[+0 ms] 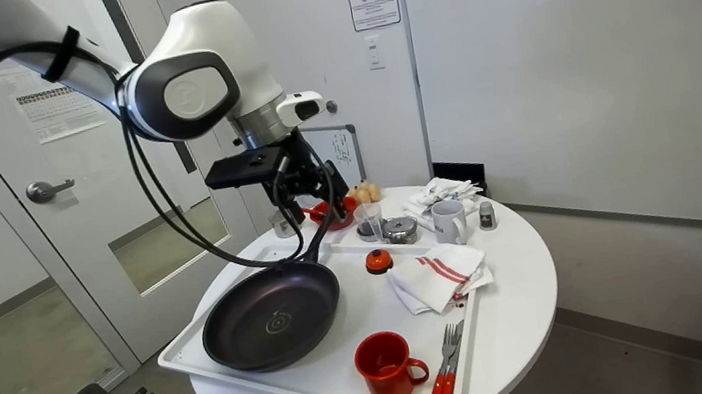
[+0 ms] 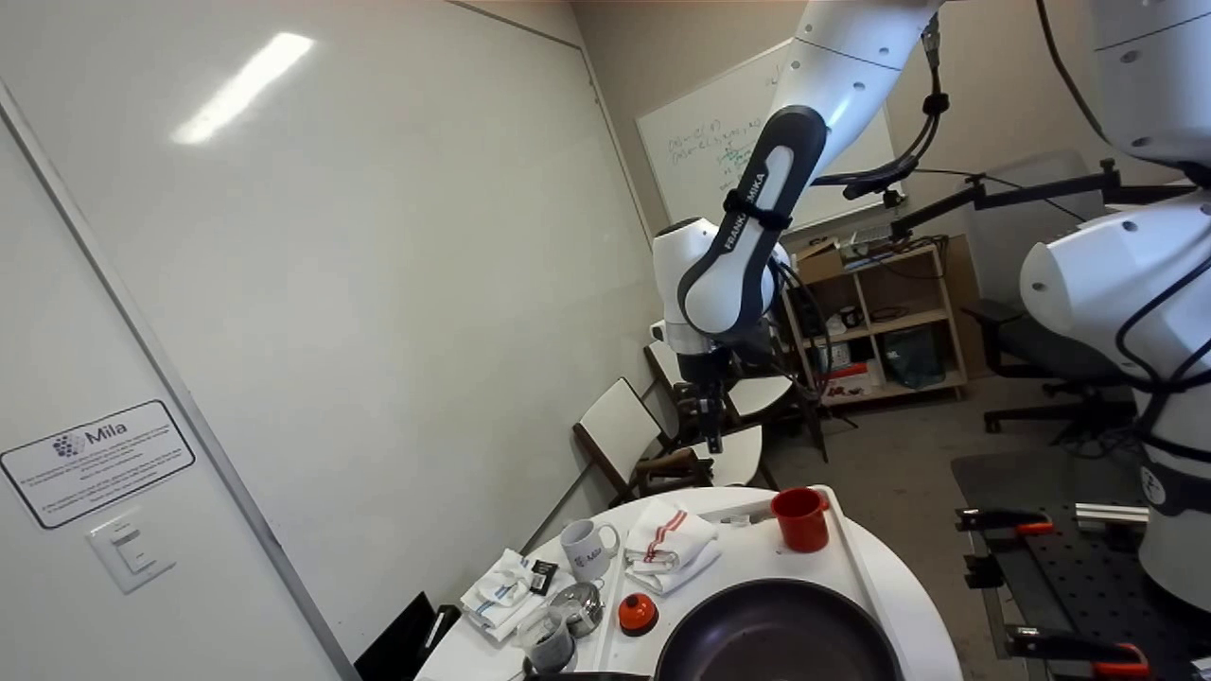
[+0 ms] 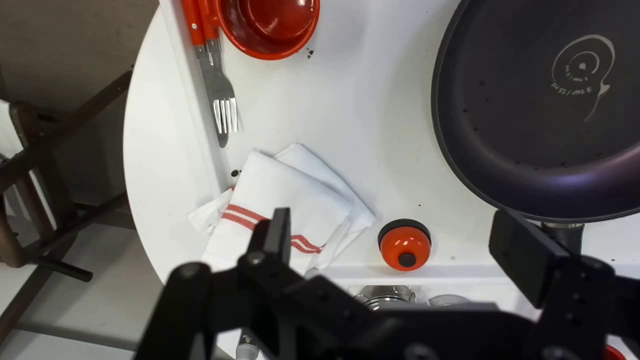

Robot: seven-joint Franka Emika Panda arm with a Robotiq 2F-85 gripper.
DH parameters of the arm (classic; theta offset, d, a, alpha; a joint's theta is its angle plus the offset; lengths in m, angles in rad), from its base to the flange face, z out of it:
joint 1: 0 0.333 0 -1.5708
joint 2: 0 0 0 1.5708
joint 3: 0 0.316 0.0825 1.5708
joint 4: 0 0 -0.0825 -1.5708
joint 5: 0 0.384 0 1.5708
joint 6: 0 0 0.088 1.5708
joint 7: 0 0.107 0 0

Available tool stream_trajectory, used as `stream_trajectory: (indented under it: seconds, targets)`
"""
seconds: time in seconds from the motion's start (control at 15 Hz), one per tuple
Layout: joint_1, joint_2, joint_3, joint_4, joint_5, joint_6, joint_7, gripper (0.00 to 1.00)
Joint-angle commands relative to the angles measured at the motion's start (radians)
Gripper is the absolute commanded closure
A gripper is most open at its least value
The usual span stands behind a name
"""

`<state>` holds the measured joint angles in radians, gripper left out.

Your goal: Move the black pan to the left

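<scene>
The black pan [image 1: 270,319] lies flat on the white tray, its dark inside facing up. Its handle [image 1: 322,243] points to the back of the table, and cables cross in front of it in that exterior view. Only part of the pan [image 2: 778,636] fits into the bottom of an exterior view. In the wrist view the pan [image 3: 530,110] fills the upper right, and one finger partly covers its handle [image 3: 564,234]. My gripper [image 3: 391,219] is open with nothing held, raised above the tray beside the pan and apart from it.
On the tray [image 1: 173,363] are a red cup [image 1: 384,369], a fork and knife [image 1: 441,378], a folded towel [image 1: 436,274] and an orange-black round object [image 3: 405,245]. Behind stand a white mug [image 1: 449,220], a metal container [image 1: 400,230], a clear glass [image 1: 368,222] and a red bowl [image 1: 345,217].
</scene>
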<state>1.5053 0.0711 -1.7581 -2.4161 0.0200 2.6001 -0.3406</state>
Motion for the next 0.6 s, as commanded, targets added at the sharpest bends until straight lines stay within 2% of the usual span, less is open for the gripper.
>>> stream_trajectory:
  seconds: [0.0, 0.53]
  targets:
    - [0.000, 0.000, 0.000, 0.000, 0.000, 0.000, 0.000, 0.00]
    - [-0.088, -0.100, 0.066, 0.016, -0.077, -0.077, 0.054, 0.00]
